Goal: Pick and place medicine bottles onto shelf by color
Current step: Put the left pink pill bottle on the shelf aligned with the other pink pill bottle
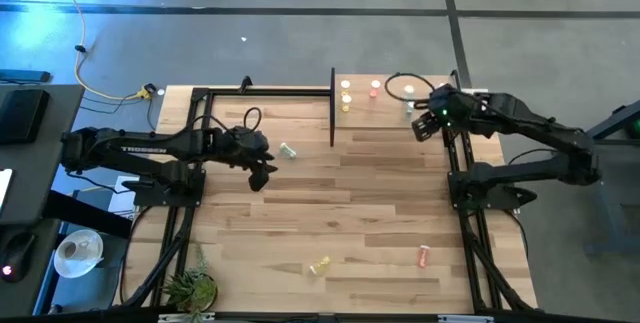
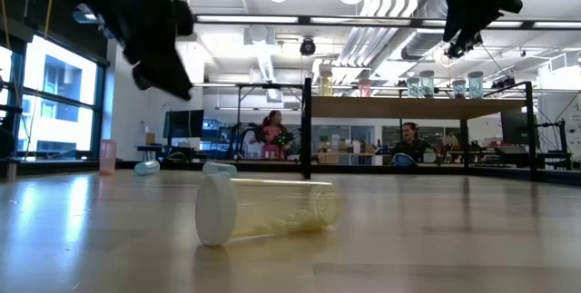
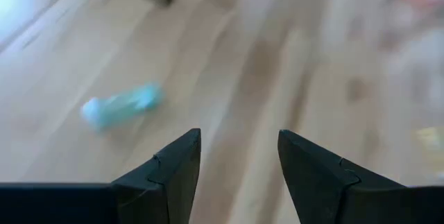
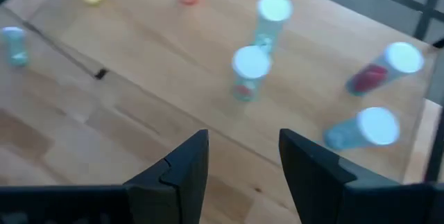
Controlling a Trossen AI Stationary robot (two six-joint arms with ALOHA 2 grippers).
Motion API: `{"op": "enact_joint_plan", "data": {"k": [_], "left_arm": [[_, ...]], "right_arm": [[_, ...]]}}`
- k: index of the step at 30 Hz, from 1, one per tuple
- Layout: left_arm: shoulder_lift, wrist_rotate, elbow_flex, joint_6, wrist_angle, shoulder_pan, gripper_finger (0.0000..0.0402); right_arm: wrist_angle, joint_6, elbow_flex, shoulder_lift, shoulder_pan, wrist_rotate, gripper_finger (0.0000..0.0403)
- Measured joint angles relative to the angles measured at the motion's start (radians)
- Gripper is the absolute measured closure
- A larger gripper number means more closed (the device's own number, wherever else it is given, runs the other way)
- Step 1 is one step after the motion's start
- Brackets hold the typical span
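The shelf (image 1: 400, 128) stands at the table's far right. On it stand yellow bottles (image 1: 346, 96), a pink one (image 1: 375, 88) and, in the right wrist view, teal bottles (image 4: 250, 72) and a red one (image 4: 380, 69), white caps up. My right gripper (image 4: 243, 158) hovers open above the shelf (image 1: 428, 123), with nothing between its fingers. A teal bottle (image 3: 121, 106) lies on its side on the table (image 1: 288, 150). My left gripper (image 3: 239, 165) hangs open above the table, just on the near side of it (image 1: 262, 175). A yellow bottle (image 2: 263, 211) lies near the front edge.
A pink bottle (image 1: 423, 255) lies on the table at the near right, beside the yellow one (image 1: 320, 266). The shelf's black edge and post (image 1: 332, 108) stand between the two arms. A small plant (image 1: 190, 285) sits at the near left corner. People show in the room behind.
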State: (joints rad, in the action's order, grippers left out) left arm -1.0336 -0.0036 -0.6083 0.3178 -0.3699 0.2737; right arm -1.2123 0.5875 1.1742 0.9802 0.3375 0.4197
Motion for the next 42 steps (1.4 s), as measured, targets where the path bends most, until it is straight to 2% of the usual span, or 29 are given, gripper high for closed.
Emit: {"op": "enact_joint_plan", "data": {"k": [4,7,13,22,26,34,38,42], "left_arm": [[0.001,-0.135,0.000,0.065,-0.134,0.000,0.0218],[0.001,-0.198,0.000,0.117,-0.222,0.000,0.0218],[0.003,-0.206,0.000,0.180,-0.373,0.001,0.0218],[0.039,-0.228,0.000,0.240,-0.532,-0.005,0.0218],[0.069,-0.323,0.009,0.325,-0.607,-0.052,0.0218],[0.155,-0.492,0.153,0.634,-0.560,-0.221,0.0218],[0.163,-0.618,0.192,0.774,-0.545,-0.242,0.0218],[0.156,-0.671,0.217,0.880,-0.540,-0.240,0.0218]], "right_arm": [[0.012,0.054,-0.006,0.002,-0.102,0.046,0.0236],[0.019,0.096,-0.030,0.002,-0.161,0.062,0.0236],[0.063,0.178,-0.093,0.002,-0.251,0.094,0.0236],[0.208,0.199,-0.158,0.002,-0.354,0.094,0.0236],[0.224,0.198,-0.163,0.002,-0.383,0.105,0.0236],[0.225,0.197,-0.163,0.002,-0.393,0.138,0.0236],[0.237,0.174,-0.163,0.002,-0.393,0.168,0.0236],[0.246,0.159,-0.163,0.002,-0.393,0.174,0.0236]]}}
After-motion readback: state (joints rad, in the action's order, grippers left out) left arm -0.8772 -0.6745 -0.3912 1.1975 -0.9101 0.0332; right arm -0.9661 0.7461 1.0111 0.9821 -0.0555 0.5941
